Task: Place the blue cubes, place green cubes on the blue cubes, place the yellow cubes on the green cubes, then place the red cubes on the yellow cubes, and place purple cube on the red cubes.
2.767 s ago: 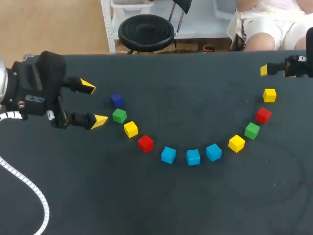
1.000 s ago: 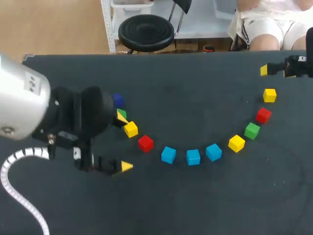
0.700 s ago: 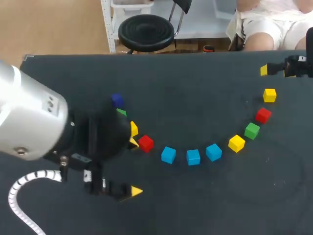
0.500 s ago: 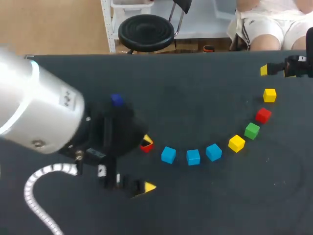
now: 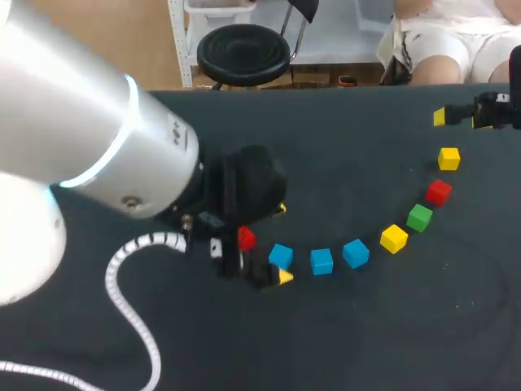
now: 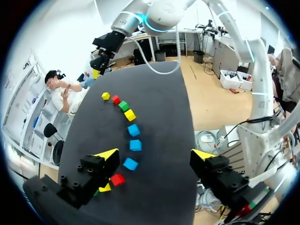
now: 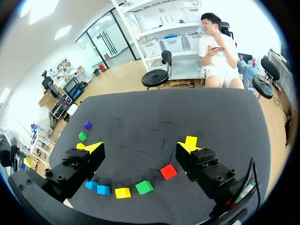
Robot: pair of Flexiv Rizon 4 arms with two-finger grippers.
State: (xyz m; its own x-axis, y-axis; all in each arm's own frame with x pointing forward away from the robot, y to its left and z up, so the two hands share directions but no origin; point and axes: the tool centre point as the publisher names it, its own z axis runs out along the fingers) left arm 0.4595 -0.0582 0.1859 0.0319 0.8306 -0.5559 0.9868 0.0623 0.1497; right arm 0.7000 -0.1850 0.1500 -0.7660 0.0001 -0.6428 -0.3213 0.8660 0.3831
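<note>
— Where is the left gripper (image 5: 282,243) sitting?
— It is hovering over the small light-blue cube (image 5: 280,257) just left of the middle of the curved row on the dark surface (image 5: 342,342), fingers spread wide and holding nothing. The right gripper (image 7: 140,147) is hanging open and empty too, by the row's far end.
— What is worrying you?
— The small red cube (image 5: 246,238) is lying just beside the blue one. A finger coming down off-centre could end up knocking it askew.

The black table (image 5: 358,130) carries a curved row of coloured cubes (image 5: 394,239), with three blue cubes (image 5: 321,261) at its middle.
</note>
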